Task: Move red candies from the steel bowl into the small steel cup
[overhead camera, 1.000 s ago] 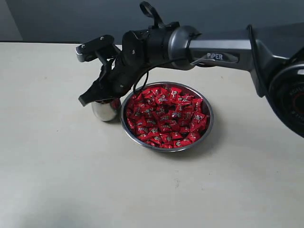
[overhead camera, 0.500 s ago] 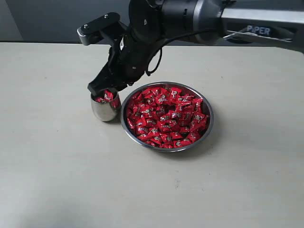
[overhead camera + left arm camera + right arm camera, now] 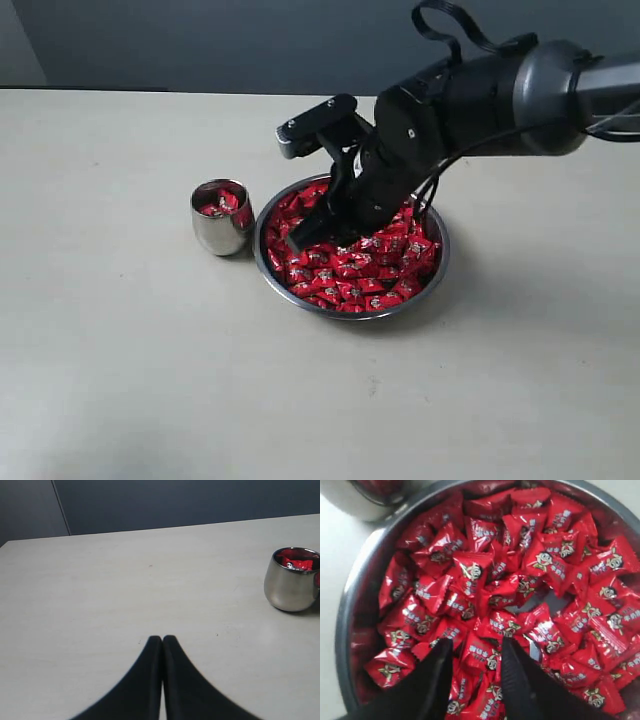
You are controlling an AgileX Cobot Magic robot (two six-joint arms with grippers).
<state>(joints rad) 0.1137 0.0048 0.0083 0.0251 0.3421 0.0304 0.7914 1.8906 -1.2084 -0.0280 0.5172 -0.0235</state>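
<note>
Red candies [image 3: 352, 262] fill the steel bowl [image 3: 349, 313] almost to its rim in a loose heap of shiny wrappers. A few already lie inside the small steel cup [image 3: 219, 234], which stands upright on the table [image 3: 120, 380] just beside the bowl. The step in hand looks like a fresh pick. The right gripper [image 3: 476, 647] hangs low over the heap on the side of the bowl nearer the cup, jaws apart and pointing down, with nothing visibly held between them. In the wrist view its two tips straddle a sweet or two at the top of the pile, but I cannot tell whether they touch the wrappers. The next move probably calls for a short descent and a close on a single candy, gentle enough that the slippery neighbours are not pushed over the thin rim. A lift and a short carry to the cup's narrow mouth would follow. The left gripper [image 3: 162, 640] hangs over the table, apart from the cup, its jaws pressed together on nothing.
</note>
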